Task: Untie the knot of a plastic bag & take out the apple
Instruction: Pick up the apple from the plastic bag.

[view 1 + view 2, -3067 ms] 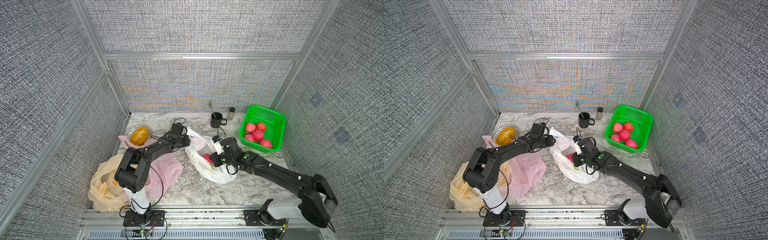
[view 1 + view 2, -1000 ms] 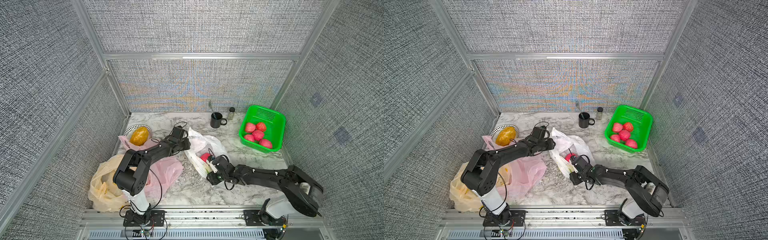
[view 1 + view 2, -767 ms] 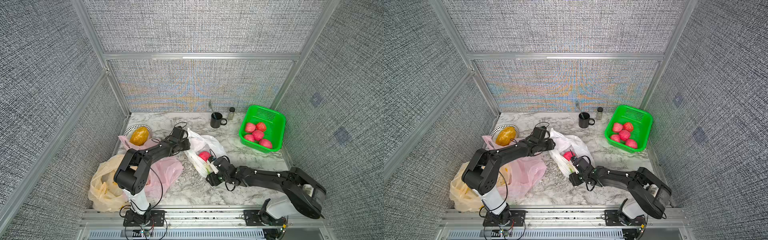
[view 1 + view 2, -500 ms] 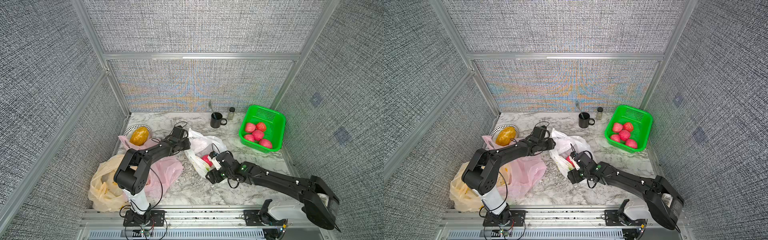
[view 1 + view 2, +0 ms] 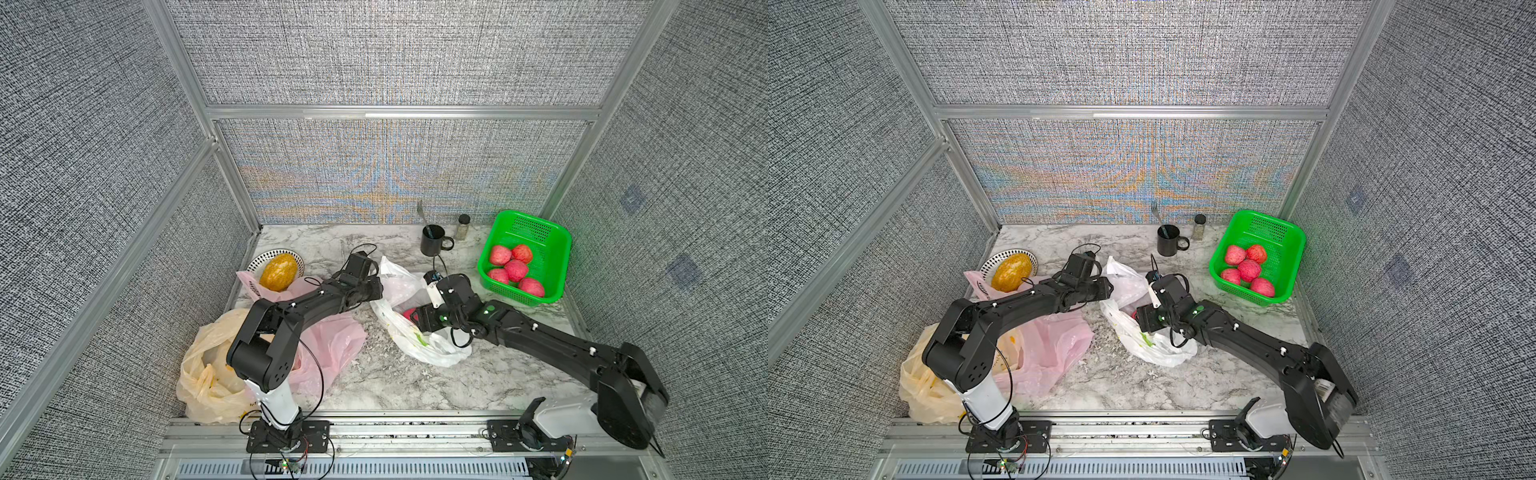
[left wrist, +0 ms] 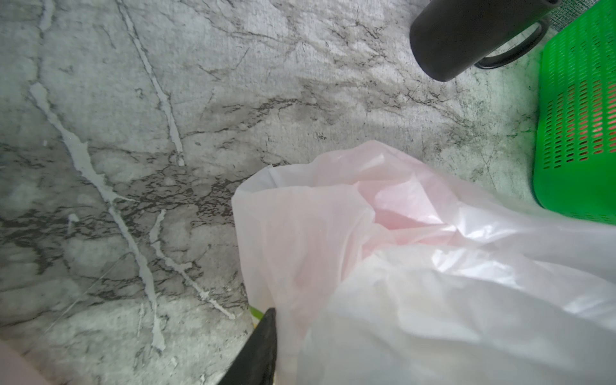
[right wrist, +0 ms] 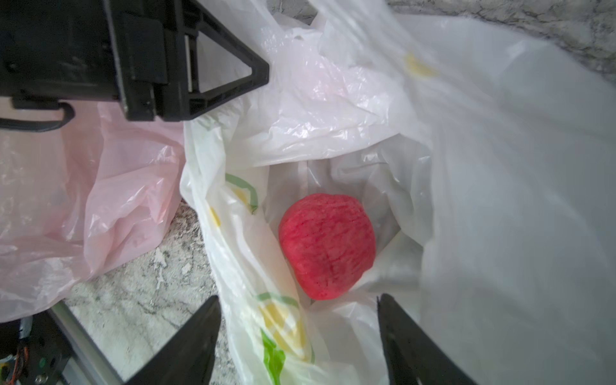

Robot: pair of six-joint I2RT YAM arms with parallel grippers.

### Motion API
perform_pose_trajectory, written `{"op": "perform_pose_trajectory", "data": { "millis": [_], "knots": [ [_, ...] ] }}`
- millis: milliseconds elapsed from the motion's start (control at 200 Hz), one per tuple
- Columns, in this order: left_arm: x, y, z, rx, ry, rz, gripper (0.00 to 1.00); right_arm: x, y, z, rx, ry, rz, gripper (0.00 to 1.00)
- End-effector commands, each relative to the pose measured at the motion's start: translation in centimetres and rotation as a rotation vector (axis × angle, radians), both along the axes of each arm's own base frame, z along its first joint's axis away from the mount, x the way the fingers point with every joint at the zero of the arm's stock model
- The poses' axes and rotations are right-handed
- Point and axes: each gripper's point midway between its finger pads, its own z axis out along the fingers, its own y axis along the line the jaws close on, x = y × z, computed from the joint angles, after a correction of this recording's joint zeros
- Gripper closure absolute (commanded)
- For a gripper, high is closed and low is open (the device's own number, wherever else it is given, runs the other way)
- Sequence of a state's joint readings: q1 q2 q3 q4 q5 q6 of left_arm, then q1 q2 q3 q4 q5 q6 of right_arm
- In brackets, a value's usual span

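A white plastic bag (image 5: 419,351) (image 5: 1144,347) lies mid-table with its mouth gaping; no knot shows in any view. Inside it rests a red apple (image 7: 328,246) (image 5: 408,313). My left gripper (image 5: 376,287) (image 5: 1106,291) is part open at the bag's far-left rim and holds it up; in the left wrist view the bag film (image 6: 433,283) covers all but one finger (image 6: 263,343). Over the bag's mouth my right gripper (image 7: 298,300) (image 5: 415,319) stands open. Its fingers straddle bag film just short of the apple and do not touch it.
A green basket (image 5: 540,226) holding several red apples sits at the back right. A black mug (image 5: 432,243) and a small jar (image 5: 463,226) stand near it. A plate with a yellow fruit (image 5: 278,270), a pink bag (image 5: 336,345) and a yellow bag (image 5: 208,370) fill the left.
My right gripper has come back from the bag's near edge to above its mouth, with its jaws spread wider. The left gripper has stayed in place.
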State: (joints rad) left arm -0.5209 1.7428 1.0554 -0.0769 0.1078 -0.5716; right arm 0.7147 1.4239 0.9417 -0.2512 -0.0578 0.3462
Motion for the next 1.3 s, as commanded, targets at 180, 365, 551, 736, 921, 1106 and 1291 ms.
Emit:
{"op": "perform_pose_trajectory", "data": {
  "millis": [180, 365, 551, 736, 921, 1106, 1291],
  "knots": [
    [0.1, -0.3, 0.6, -0.009, -0.024, -0.014, 0.58, 3.2, 0.4, -2.4, -0.013, -0.017, -0.065, 0.26],
    [0.0, -0.3, 0.4, -0.009, -0.023, -0.016, 0.57, 2.2, 2.1, -5.0, -0.012, 0.062, 0.02, 0.14],
    [0.0, -0.4, 0.4, -0.016, -0.023, -0.018, 0.57, 1.6, 2.7, -7.5, -0.065, 0.096, 0.04, 0.08],
    [-0.1, -0.4, 0.2, -0.012, -0.018, -0.021, 0.57, 1.9, 2.6, -8.8, -0.092, 0.108, 0.04, 0.1],
    [-0.2, -0.4, 0.1, -0.011, -0.016, -0.02, 0.57, 1.8, 2.3, -7.5, -0.081, 0.078, 0.033, 0.27],
    [-0.1, -0.4, 0.0, -0.014, -0.016, -0.019, 0.57, 1.7, 2.3, -5.3, -0.052, 0.039, 0.039, 0.49],
    [-0.2, -0.2, 0.1, -0.003, -0.019, -0.017, 0.57, 1.4, 2.3, -2.8, -0.011, 0.003, 0.047, 0.51]
  ]
}}
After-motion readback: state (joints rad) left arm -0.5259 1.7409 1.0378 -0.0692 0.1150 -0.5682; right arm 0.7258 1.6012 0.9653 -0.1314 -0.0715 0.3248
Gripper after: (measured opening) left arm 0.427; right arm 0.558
